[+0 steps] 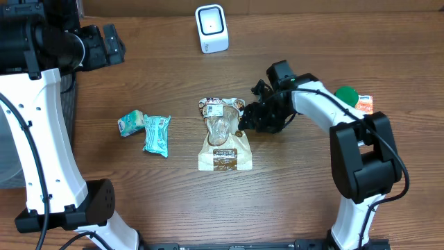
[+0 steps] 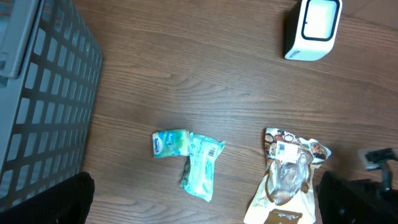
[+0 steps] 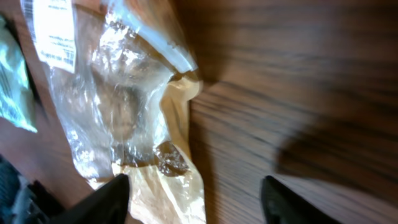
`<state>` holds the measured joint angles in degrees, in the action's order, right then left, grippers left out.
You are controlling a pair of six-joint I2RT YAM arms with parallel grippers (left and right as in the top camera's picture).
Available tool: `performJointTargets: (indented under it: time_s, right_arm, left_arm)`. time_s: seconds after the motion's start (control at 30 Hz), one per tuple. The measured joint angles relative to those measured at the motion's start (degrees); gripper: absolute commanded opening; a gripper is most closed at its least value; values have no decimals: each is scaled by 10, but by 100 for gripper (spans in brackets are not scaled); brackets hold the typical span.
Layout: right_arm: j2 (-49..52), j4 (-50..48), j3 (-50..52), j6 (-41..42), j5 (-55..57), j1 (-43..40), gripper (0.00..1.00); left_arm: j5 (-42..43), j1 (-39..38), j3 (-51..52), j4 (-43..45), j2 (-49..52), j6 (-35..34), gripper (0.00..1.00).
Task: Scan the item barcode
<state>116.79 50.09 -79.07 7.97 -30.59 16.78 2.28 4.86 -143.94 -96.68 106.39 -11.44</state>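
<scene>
Just right of the snack bag [image 1: 223, 139], the right gripper [image 1: 250, 122] is seen parted (jaws released). The left gripper [image 1: 114, 45] is held agape.

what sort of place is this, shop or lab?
Probably a lab mock-up of a shop checkout: a barcode scanner on a wooden table, a snack bag and teal packets nearby, a grey basket alongside.

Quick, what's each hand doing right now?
Left hand: open, holding nothing.
Right hand: open, at the snack bag edge, not gripping it.
</scene>
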Motion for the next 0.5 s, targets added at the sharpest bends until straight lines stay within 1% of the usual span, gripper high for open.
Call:
performJointTargets:
  time_s: [0.13,0.23,0.33,0.5]
  right_arm:
    - [0,0,-8,-22,-31,-33,79]
    - [0,-19,-8,-31,-53,-53,82]
    - [0,-50,-8,-37,-67,-56,82]
    - [20,-98,-8,-35,-102,-44,76]
  left_arm:
    - [0,0,0,0,0,0,100]
    - [0,0,0,0,0,0,100]
    - [0,0,0,0,0,0,99]
    - [0,0,0,0,0,0,100]
